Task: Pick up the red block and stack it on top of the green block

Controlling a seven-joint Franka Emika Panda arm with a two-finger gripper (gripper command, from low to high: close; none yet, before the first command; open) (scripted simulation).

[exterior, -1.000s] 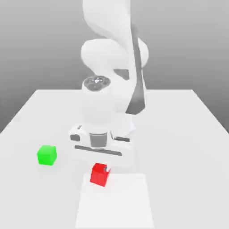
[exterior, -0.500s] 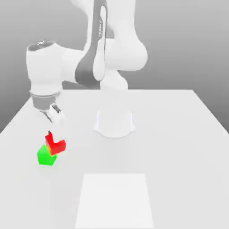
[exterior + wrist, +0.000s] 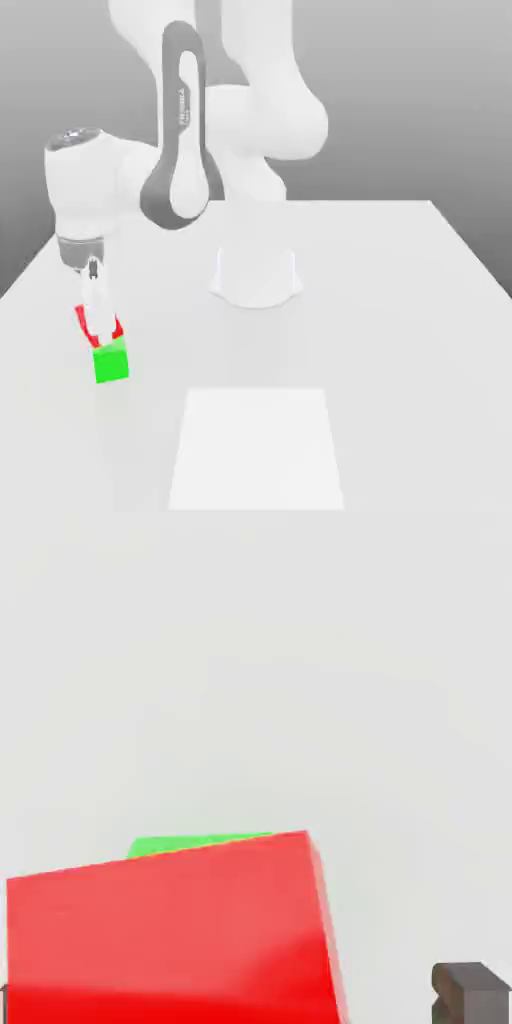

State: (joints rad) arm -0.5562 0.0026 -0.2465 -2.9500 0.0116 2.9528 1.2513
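End effector [image 3: 97,322] fingers stand apart around the red block [image 3: 87,324]; red block sits on green block [image 3: 111,361]; white worktop [image 3: 380,330].

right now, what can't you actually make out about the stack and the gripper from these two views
- Exterior view: the gripper covers most of the red block, so whether it sits square on the green block is unclear.
- Hand view: the red block hides nearly all of the green block; the picture's edge cuts the red block off.
- Hand view: one dark fingertip is cut by the edge.
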